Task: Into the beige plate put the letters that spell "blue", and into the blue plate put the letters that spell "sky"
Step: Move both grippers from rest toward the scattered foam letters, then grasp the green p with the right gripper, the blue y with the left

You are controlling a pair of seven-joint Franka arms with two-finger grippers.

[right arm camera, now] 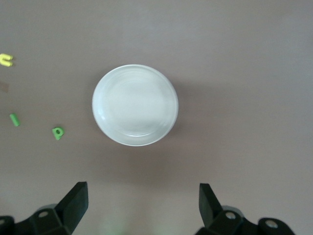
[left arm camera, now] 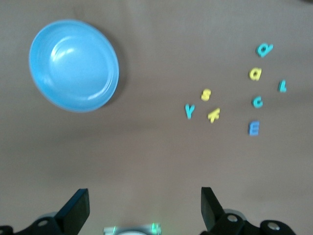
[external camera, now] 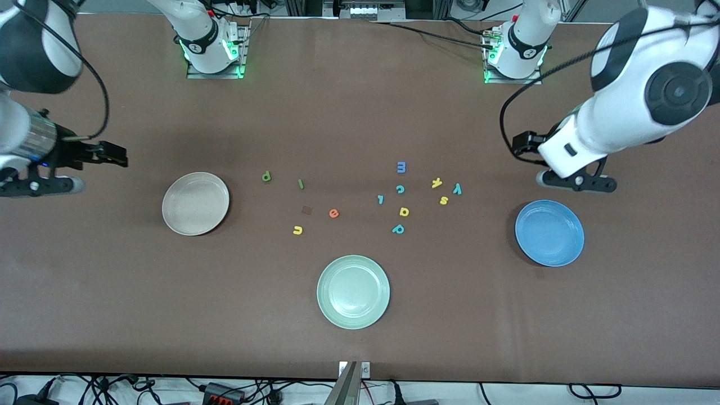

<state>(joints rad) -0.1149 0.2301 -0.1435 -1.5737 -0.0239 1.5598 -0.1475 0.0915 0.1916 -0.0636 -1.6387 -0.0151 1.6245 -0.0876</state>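
The left gripper (left arm camera: 142, 208) hangs over bare tabletop (external camera: 360, 112) at the left arm's end, fingers spread wide and holding nothing. The blue plate (external camera: 549, 233) lies close to it, nearer the front camera. The yellow k (external camera: 437, 183), teal y (external camera: 458, 189) and yellow s (external camera: 444, 200) sit in a tight cluster, a little toward the table's middle from this gripper.

The right gripper (right arm camera: 142, 208) hangs over the tabletop at the right arm's end, fingers likewise spread and empty. The beige plate (external camera: 196, 203) lies near it, toward the middle. Past the plate from this gripper come the green b (external camera: 266, 176) and green l (external camera: 301, 183), then the yellow u (external camera: 297, 229) and orange e (external camera: 334, 213), all on the tabletop and apart from each other.

A pale green plate (external camera: 353, 291) sits nearest the front camera, between the two grippers. Both task plates hold no letters.
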